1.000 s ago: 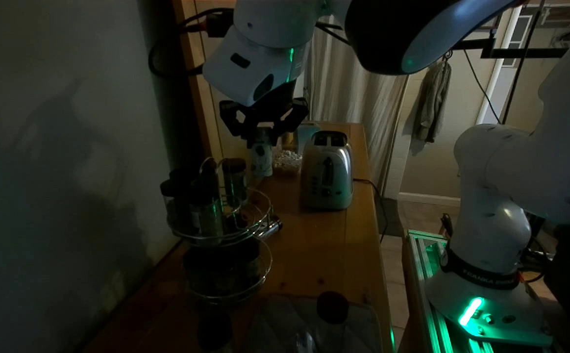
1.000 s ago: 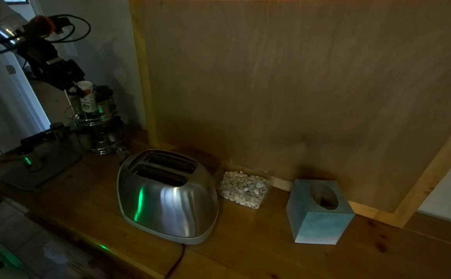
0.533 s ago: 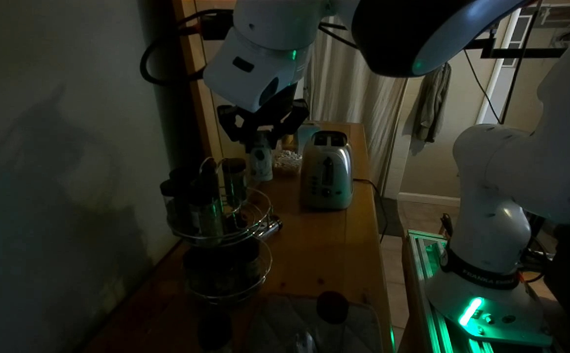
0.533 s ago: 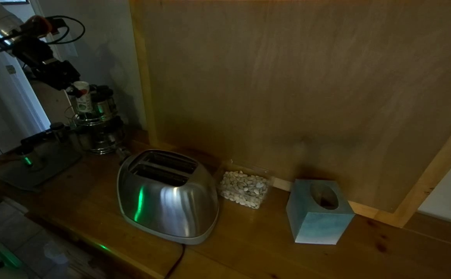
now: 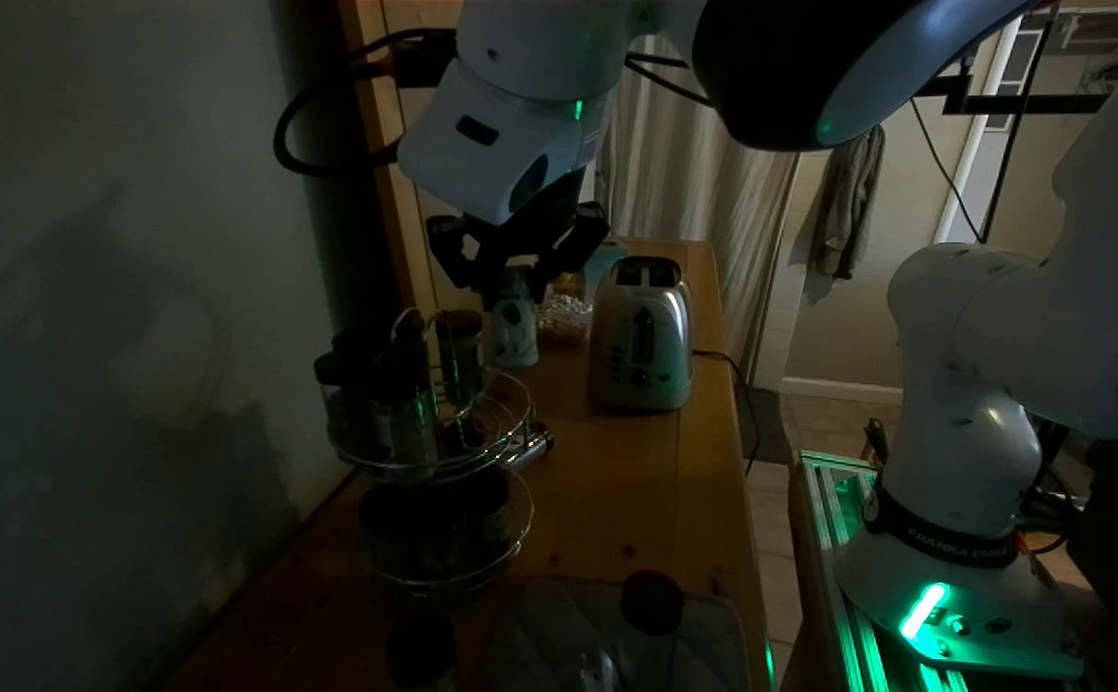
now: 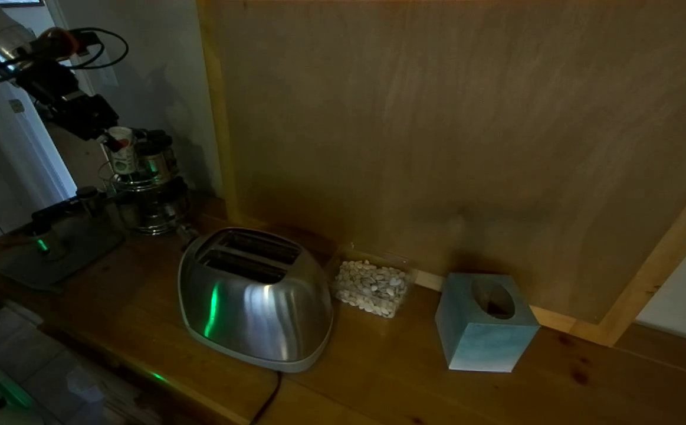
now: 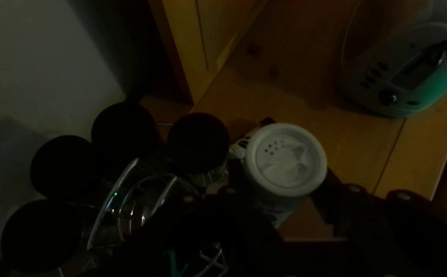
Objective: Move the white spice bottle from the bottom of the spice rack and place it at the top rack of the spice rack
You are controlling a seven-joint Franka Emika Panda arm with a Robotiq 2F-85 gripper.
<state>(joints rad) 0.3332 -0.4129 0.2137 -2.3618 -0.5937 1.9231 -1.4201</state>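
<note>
Got metal toaster (image 6: pixel 260 304) on wooden surface (image 6: pixel 390 369), clear box (image 6: pixel 392 263) of whitish pebbles (image 6: pixel 372 287) just beside, blue-grey box (image 6: pixel 490 345) nr pebbles. Also got hanging garment (image 5: pixel 849 197) & pale curtain (image 5: pixel 688 187) in bkgd.

All views are dim, the wrist view near-black at lower centre. In an exterior view, a green light (image 5: pixel 924 610) glares at lower right; soft shadows (image 5: pixel 97 264) cross the wall (image 5: pixel 184 86) at left.

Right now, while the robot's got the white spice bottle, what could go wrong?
The white spice bottle might bump the dark-capped jar nearby. It could tip off the open wire spice rack if set down off-centre. If the gripper around it opens too early, it might fall.
</note>
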